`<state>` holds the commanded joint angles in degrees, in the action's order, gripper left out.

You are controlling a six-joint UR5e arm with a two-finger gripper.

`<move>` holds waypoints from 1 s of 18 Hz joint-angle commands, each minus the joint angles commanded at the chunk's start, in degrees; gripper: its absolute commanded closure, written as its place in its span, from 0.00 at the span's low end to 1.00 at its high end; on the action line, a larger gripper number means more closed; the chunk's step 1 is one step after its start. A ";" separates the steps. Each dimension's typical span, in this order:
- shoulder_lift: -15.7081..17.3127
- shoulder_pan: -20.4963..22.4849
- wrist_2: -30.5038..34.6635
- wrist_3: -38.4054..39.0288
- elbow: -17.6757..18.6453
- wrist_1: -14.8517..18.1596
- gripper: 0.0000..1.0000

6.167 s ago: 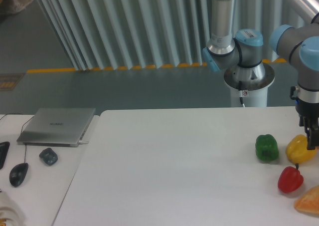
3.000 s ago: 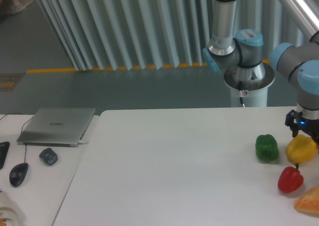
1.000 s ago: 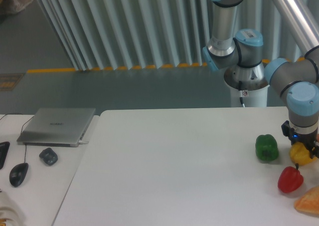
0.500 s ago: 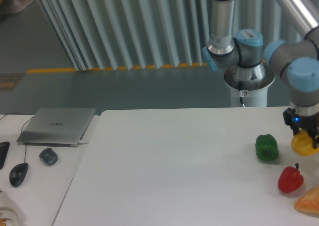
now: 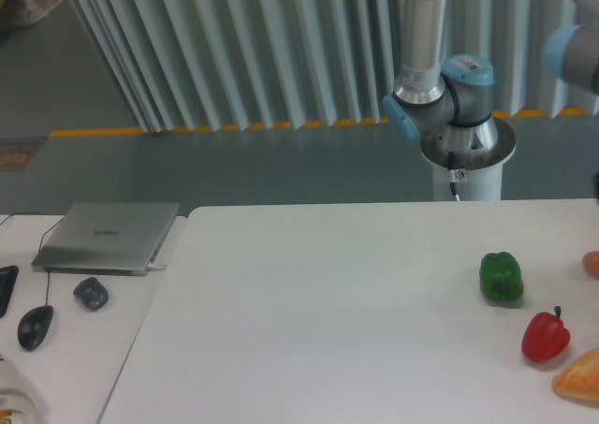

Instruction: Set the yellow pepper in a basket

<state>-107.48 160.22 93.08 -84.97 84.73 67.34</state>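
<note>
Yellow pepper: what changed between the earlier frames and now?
The gripper closed on it beside the green pepper, lifted it and carried it right; pepper and gripper are now out of frame. An orange-red sliver shows at the right edge. Green pepper, red pepper and laptop stayed put.

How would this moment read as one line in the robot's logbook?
gripper: out of view | yellow pepper: not visible | green pepper: on table | red pepper: on table

Pale ribbed curtain wall [image 5: 234, 50] fills the top of the frame, grey floor [image 5: 187, 167] with a yellow stripe [image 5: 103, 131] below it, white table [image 5: 328, 321] across the bottom.
</note>
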 joint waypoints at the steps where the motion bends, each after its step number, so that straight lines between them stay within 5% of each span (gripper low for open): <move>1: -1.32 0.97 -0.09 -2.37 0.00 -1.32 0.59; 6: -5.54 4.66 -0.18 -10.72 0.79 -6.86 0.58; 11: -6.43 7.65 0.00 -21.53 0.79 -7.48 0.55; 12: -6.51 7.74 0.00 -22.34 0.88 -7.48 0.47; 15: -6.43 7.48 0.08 -22.26 1.23 -7.48 0.03; 18: -5.99 7.30 0.08 -22.52 1.23 -7.31 0.00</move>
<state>-113.47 167.52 93.16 -107.49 85.96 60.03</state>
